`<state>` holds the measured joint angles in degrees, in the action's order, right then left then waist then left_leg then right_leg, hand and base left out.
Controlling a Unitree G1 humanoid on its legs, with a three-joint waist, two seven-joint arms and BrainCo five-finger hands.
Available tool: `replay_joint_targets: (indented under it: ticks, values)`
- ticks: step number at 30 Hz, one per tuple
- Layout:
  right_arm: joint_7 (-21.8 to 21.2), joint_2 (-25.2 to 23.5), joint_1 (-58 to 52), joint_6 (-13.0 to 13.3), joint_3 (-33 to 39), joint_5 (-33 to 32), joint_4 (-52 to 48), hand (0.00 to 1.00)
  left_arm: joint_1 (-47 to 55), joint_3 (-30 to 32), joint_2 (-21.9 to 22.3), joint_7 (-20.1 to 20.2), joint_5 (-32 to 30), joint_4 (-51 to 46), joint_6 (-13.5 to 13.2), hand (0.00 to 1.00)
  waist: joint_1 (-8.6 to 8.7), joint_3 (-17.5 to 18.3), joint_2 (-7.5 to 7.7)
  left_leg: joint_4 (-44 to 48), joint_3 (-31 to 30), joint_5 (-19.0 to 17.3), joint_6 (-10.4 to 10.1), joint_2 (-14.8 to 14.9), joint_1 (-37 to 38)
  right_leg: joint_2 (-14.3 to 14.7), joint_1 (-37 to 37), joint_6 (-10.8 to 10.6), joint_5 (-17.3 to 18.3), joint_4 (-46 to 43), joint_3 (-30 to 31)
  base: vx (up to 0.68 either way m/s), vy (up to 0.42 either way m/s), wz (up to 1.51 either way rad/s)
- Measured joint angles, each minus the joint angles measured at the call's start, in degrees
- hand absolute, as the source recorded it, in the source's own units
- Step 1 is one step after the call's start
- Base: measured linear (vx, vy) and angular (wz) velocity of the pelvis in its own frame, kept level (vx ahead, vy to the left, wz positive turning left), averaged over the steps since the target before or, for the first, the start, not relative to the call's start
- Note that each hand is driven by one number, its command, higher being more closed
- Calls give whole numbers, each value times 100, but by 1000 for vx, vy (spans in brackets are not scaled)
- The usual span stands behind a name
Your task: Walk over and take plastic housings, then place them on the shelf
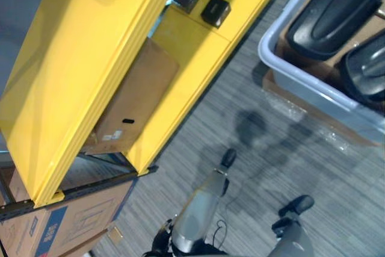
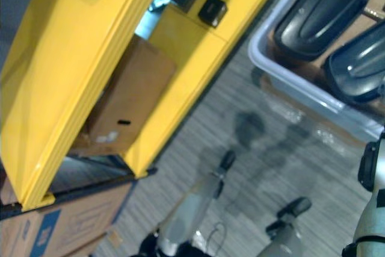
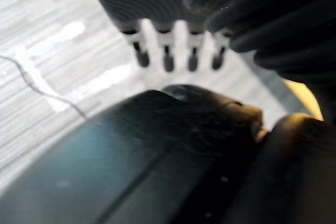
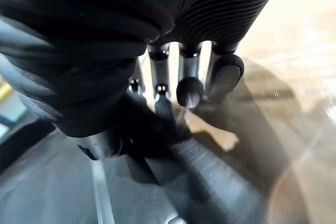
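Now — my own leg just beside L hand, fingers straight.

Brown cardboard box on yellow shelf

The shelf is bright yellow all over. The cardboard box is plain brown, and the small blocks are black. The plastic housings are glossy black, and their bin is pale grey-blue. The carpet floor is grey with fine stripes. The left hand has a dark ribbed cover and silver, dark-tipped fingers.
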<state>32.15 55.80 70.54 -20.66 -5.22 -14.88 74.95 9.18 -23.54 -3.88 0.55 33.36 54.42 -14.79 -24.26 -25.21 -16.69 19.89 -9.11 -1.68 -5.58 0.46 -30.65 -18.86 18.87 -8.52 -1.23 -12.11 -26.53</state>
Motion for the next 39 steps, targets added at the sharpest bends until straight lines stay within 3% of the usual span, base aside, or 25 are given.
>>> replay_joint_targets:
  ticks: [4,5,12,18,22,24,26,31,33,36,39]
  values:
    - [264,-37,-22,399,-120,451,-12,100,17,178,-16,-28,0,-157,7,0,43,-69,94,7,16,-19,4,59,102,71,-112,-17,-17,30,6,-12,-16,-3]
    - [390,-88,-22,604,-183,508,-49,100,37,310,-21,-40,1,-231,-8,0,96,-108,147,15,19,-34,-5,97,168,109,-171,-12,-14,35,11,-25,-37,-8]
    - [851,-276,-38,1203,-290,836,-316,100,56,615,-226,-226,-3,-512,-189,0,351,-365,513,38,39,-143,-57,272,565,267,-551,47,32,77,22,-28,-41,-8]
    - [1199,-470,-340,1606,-399,1146,-713,100,105,1051,-245,-913,-82,-1360,-585,0,535,-503,744,-250,13,-65,-111,306,1019,281,-917,46,106,23,-23,-10,-45,4]
    - [1411,-829,-815,1747,-389,1385,-1474,100,244,1527,-258,-1442,-635,-2881,-629,0,749,-530,1064,-584,12,74,-146,335,1374,290,-1169,39,138,50,-67,15,-51,4]
    - [1440,-1004,-1112,1779,-371,1509,-1937,100,304,1723,-279,-1748,-1146,-3750,-565,0,858,-509,1227,-766,9,138,-166,358,1574,307,-1334,41,139,119,-126,4,-66,6]
    - [1536,-1348,-1638,1822,-276,1819,-2619,100,327,1848,-432,-2103,-1808,-4475,-364,0,951,-321,1487,-948,29,172,-203,416,1765,378,-1489,44,142,254,-145,4,-57,-3]
    - [1610,-1970,-2749,1809,-271,2316,-3808,100,316,1955,-694,-2776,-3167,-4748,66,0,1101,337,1909,-1287,160,187,-228,513,2124,518,-1789,35,133,597,-154,63,-66,-8]
    - [1611,-2125,-3155,1806,-272,2546,-4361,100,193,2091,-703,-3124,-3816,-4843,281,0,1139,609,1993,-1428,215,190,-239,568,2287,610,-1931,39,64,806,-140,75,-66,-11]
    - [1565,-2365,-3569,1803,-284,2758,-5061,100,-131,2294,-751,-3427,-4305,-4874,498,0,1228,938,2060,-1652,320,224,-294,657,2517,747,-2137,53,-44,1094,-76,70,-74,-18]
    - [1461,-2494,-3797,1806,-380,2943,-5522,100,-413,2337,-993,-3608,-4604,-4864,549,0,1335,1166,2126,-1777,471,239,-317,727,2672,838,-2238,85,-151,1321,32,27,-33,-24]
